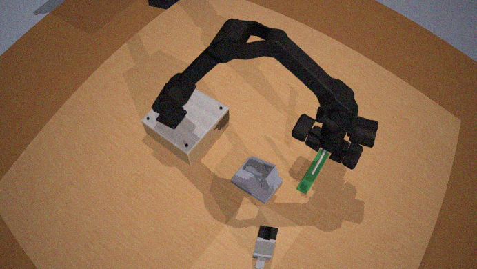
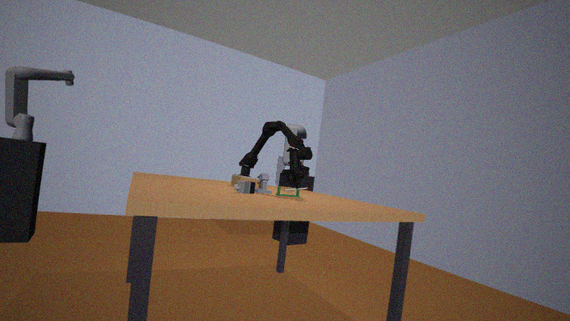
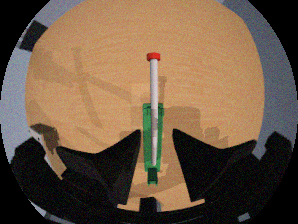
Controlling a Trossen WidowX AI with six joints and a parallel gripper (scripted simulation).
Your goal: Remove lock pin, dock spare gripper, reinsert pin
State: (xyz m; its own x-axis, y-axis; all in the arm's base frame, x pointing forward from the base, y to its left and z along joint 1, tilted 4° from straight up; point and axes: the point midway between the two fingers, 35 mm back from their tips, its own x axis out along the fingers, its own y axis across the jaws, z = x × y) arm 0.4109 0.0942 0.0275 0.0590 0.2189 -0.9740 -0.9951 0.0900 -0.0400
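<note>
The lock pin (image 1: 318,165) (image 2: 291,189) (image 3: 154,90), white with a red head, lies across the posts of a green rack (image 1: 303,188) (image 2: 287,195) (image 3: 147,137). My gripper (image 1: 324,148) (image 2: 297,186) (image 3: 156,132) is part open above the rack. In the wrist view its fingers stand on either side of the pin's line, with nothing gripped; exact height is hard to tell. The grey mount (image 1: 253,190) (image 2: 263,191) stands left of the rack in the top view; its socket shows no spigot. The spare gripper (image 1: 265,246) (image 2: 246,188), grey with black jaws, lies on the table near the lower edge of that view.
The arm's base stands on a pale box (image 1: 210,110) with dark screw holes, up and left of the mount in the top view. The arm arches over the table (image 1: 103,193) (image 2: 206,203). Another grey robot arm (image 2: 45,75) stands away from the table.
</note>
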